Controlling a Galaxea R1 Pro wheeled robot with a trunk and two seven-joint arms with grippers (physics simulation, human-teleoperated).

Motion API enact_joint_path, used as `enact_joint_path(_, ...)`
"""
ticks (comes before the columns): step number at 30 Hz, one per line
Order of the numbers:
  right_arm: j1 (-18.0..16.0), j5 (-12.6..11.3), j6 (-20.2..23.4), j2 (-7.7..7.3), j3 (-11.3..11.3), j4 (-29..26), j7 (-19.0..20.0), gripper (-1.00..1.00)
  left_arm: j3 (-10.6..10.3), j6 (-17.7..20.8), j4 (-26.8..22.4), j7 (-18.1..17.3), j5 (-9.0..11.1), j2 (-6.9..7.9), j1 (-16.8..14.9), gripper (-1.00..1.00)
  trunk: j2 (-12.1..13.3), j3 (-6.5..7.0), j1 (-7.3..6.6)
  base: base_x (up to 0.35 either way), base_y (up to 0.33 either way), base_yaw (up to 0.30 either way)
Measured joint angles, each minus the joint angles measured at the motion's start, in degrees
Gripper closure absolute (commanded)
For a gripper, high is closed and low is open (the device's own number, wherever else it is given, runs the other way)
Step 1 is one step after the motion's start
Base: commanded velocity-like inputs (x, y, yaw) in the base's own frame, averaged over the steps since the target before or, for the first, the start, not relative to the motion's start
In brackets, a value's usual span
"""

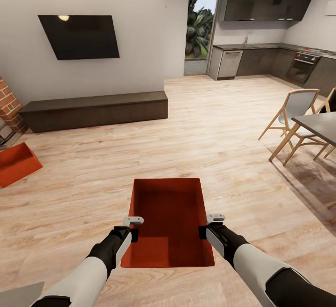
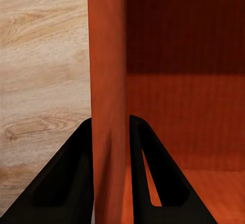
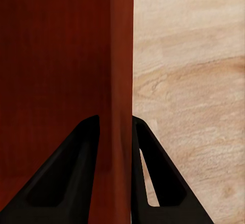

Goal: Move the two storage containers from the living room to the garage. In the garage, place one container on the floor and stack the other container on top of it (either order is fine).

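An orange-red storage container (image 1: 168,223) is held in front of me over the living room's light wood planks. My left gripper (image 1: 132,234) is shut on its left wall (image 2: 107,106), one black finger on each side. At the opposite side, my right gripper (image 1: 204,231) is shut on the right wall (image 3: 120,81) the same way. A second storage container (image 1: 16,163) lies tilted on the wood flooring at far left, near the brick corner.
A long dark low bench (image 1: 93,110) stands against the wall under the black TV (image 1: 79,36). A dark table (image 1: 319,127) with wooden chairs (image 1: 294,120) is at right. A kitchen and a glass door (image 1: 200,22) lie beyond.
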Motion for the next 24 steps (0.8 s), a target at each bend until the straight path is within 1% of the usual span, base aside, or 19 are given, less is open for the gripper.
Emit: enact_joint_path(24, 0.0, 0.0, 0.0, 0.00, 0.0, 0.0, 0.0, 1.00, 0.0, 0.0, 0.0, 0.0, 0.0, 0.00, 0.0, 1.00, 0.0, 0.00, 0.00, 0.000, 0.000, 0.000)
